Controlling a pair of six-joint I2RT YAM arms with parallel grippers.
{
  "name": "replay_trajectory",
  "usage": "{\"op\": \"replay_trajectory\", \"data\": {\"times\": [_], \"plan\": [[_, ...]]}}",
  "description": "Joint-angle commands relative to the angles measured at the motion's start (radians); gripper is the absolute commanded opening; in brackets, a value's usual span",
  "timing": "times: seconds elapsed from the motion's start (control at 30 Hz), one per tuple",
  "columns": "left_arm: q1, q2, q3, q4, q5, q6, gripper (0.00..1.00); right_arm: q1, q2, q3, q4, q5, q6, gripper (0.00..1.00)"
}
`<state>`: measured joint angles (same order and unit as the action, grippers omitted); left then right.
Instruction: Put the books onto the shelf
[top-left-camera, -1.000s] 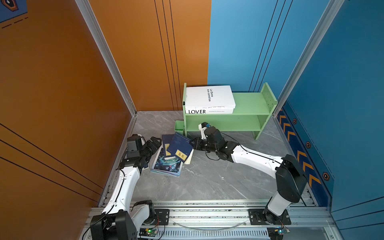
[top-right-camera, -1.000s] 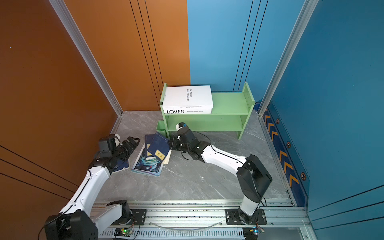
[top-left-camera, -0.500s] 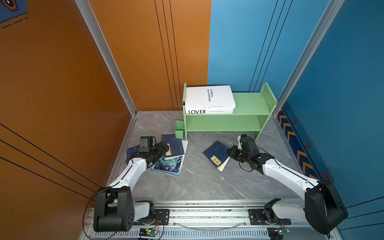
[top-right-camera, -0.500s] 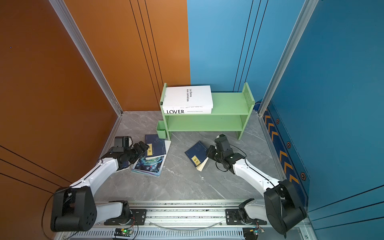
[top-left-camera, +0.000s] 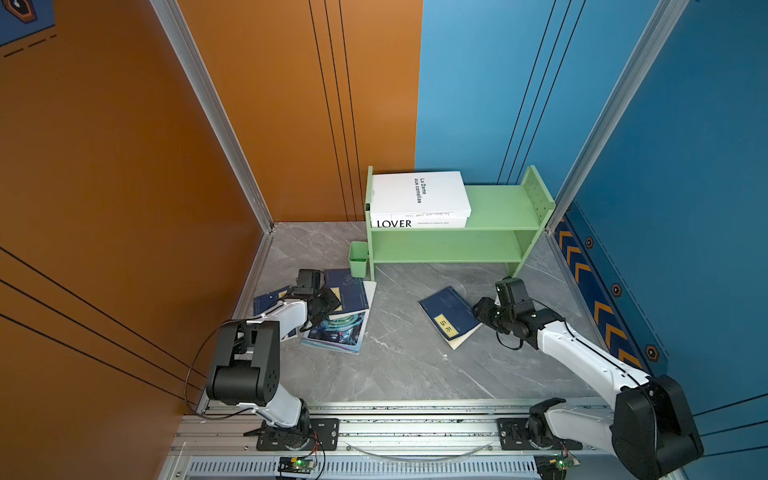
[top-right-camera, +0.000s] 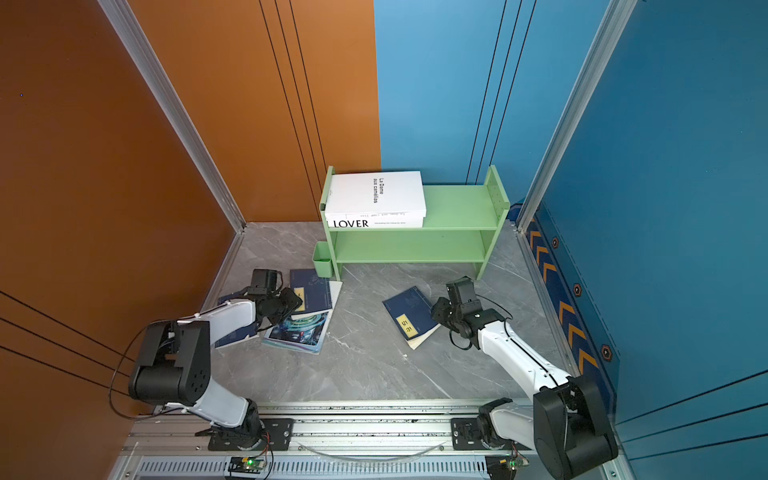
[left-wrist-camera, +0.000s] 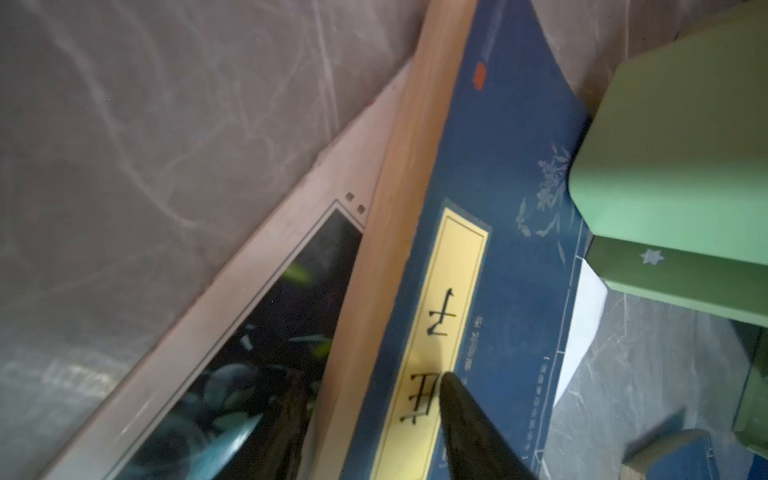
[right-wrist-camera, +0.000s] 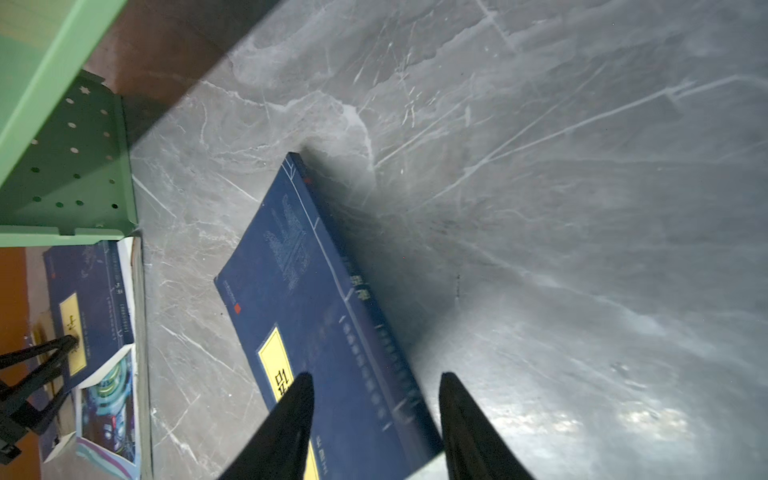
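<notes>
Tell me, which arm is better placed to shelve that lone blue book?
Likely right: the right fingers, open, flank that book's edge near the shelf. The left fingers are at the pile.

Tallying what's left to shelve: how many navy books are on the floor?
3 navy books visible: one by the right gripper, one atop the teal magazine under the left gripper, one partly hidden beneath the left arm. More may be hidden there.

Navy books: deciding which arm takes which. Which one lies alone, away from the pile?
The navy book beside the right gripper, tilted before the shelf; the other navy ones are heaped with the magazine near the green cup.
</notes>
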<state>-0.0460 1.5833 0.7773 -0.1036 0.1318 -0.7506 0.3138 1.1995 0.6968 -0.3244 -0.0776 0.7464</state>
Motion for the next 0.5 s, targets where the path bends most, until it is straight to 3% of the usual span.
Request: {"op": "replay_trajectory", "data": {"times": [0.0,0.17,0.23,0.47], "plan": [[-0.017,0.018,0.019,0.001,-0.025,0.013,0.47,-0.007,-0.06,0.049,-0.083,0.077,-0.032,0.54],[-0.029,0.012,0.026,-0.008,-0.048,0.028,0.33,-0.007,-0.127,0.061,-0.104,0.1,-0.041,0.55],[-0.035,0.005,0.027,-0.009,-0.053,0.033,0.23,-0.006,-0.139,0.064,-0.107,0.098,-0.04,0.55],[-0.036,-0.027,0.001,0.046,-0.013,0.01,0.0,0.011,-0.135,0.076,-0.096,0.079,-0.026,0.55]]}}
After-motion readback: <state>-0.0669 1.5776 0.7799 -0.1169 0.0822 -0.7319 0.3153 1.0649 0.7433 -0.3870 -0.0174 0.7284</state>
